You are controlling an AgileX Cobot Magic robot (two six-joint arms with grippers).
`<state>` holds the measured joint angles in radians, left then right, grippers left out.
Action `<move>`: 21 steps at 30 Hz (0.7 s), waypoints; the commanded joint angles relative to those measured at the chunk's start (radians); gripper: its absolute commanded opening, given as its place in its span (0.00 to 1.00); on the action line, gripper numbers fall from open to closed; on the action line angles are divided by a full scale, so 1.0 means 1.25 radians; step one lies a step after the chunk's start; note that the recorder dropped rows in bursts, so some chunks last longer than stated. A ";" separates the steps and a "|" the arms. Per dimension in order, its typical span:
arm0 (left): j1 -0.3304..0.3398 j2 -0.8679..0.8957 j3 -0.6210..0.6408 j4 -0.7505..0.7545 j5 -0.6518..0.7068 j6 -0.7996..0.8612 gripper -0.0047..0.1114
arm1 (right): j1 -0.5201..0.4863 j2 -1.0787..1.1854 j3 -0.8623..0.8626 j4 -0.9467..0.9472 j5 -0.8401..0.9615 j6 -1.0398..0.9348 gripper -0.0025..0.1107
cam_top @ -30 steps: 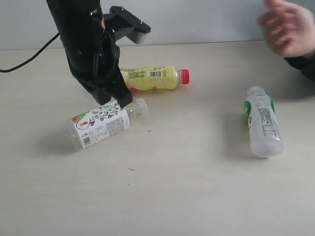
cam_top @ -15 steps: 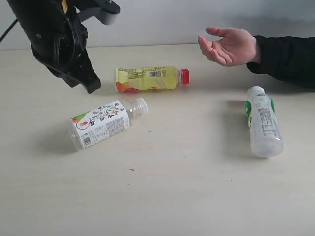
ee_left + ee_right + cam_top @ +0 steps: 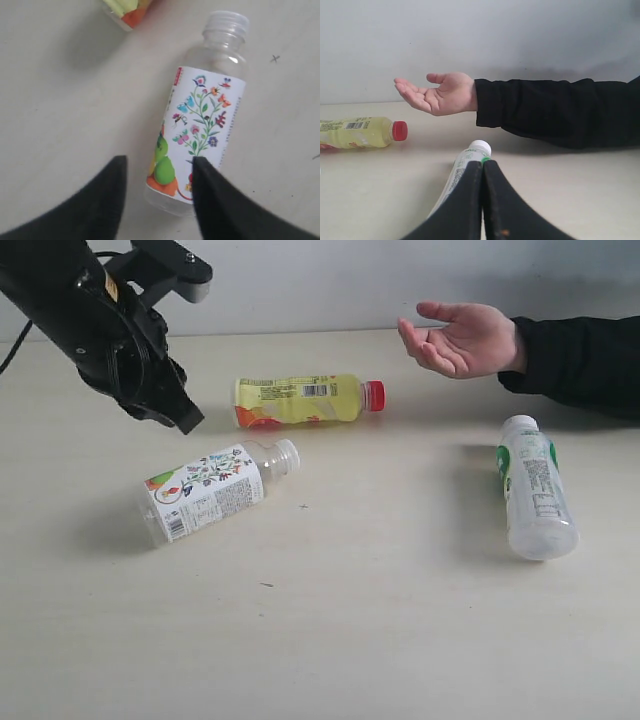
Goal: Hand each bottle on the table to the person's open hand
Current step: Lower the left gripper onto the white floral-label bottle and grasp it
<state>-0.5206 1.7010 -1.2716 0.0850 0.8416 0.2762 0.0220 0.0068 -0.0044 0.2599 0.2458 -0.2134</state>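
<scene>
Left fingers [image 3: 100, 200] spread, empty, above floral-label bottle [image 3: 200, 130] lying on desk [image 3: 350, 620], looks like grasp line-up. Right fingers [image 3: 465, 200] pressed together, idle. Open hand [image 3: 462, 337] palm-up for handover.

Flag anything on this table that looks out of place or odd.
All three bottles lie on their sides: the yellow bottle, the floral-label bottle and the milky-white bottle. No spill or damage shows.

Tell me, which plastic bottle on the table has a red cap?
The yellow plastic bottle; the clear floral-labelled bottle and the milky-white green-labelled bottle have pale tops.
</scene>
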 commanded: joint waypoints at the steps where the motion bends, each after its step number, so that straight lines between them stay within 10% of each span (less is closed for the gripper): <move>1: -0.006 0.013 0.012 -0.028 0.019 0.083 0.74 | 0.001 -0.005 0.004 0.002 -0.006 0.000 0.02; 4: -0.006 0.026 0.028 -0.032 0.013 0.088 0.94 | 0.001 -0.005 0.004 0.002 -0.006 0.000 0.02; 21: -0.006 0.159 0.030 -0.030 -0.047 0.089 0.94 | 0.001 -0.005 0.004 0.002 -0.007 0.000 0.02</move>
<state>-0.5229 1.8759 -1.2332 0.0562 0.8004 0.3853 0.0220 0.0068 -0.0044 0.2599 0.2458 -0.2134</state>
